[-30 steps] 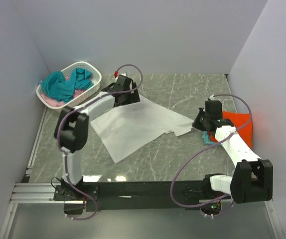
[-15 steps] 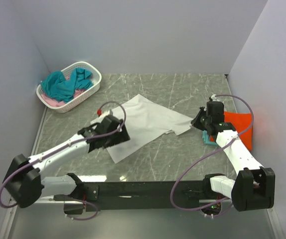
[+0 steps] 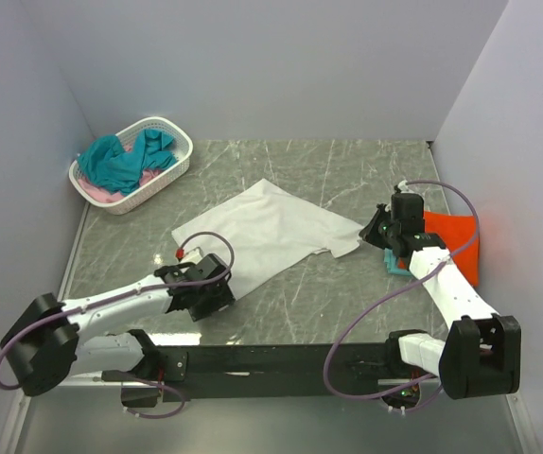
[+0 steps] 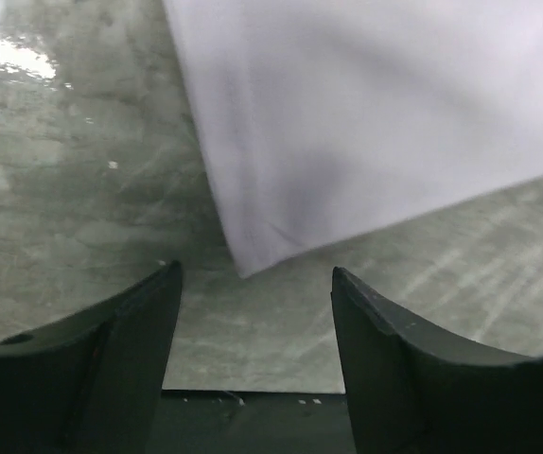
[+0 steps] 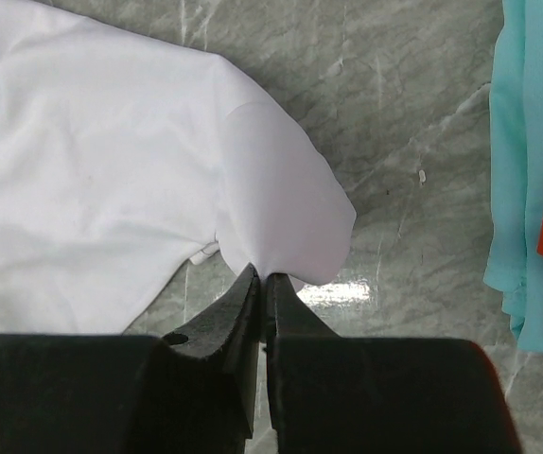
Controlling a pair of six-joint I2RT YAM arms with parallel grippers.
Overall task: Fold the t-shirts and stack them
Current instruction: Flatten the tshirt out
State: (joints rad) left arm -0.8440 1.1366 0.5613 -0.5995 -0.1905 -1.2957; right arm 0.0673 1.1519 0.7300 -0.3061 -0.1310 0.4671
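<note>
Table: grey-green marbled stone look, polished, glare patches near the front edge.
White t-shirt: soft matt cloth, mostly smooth, faint creases.
Basket: white perforated plastic, slight sheen.
Teal t-shirts: crumpled matt cloth.
Left gripper, fingers: matt black plastic.

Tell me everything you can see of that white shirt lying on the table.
The white t-shirt is soft, plain cloth, spread mostly flat and askew on the grey marbled table, one short sleeve pointing right. The right claw is shut on that sleeve's edge. The open left claw is poised at its near corner.
</note>
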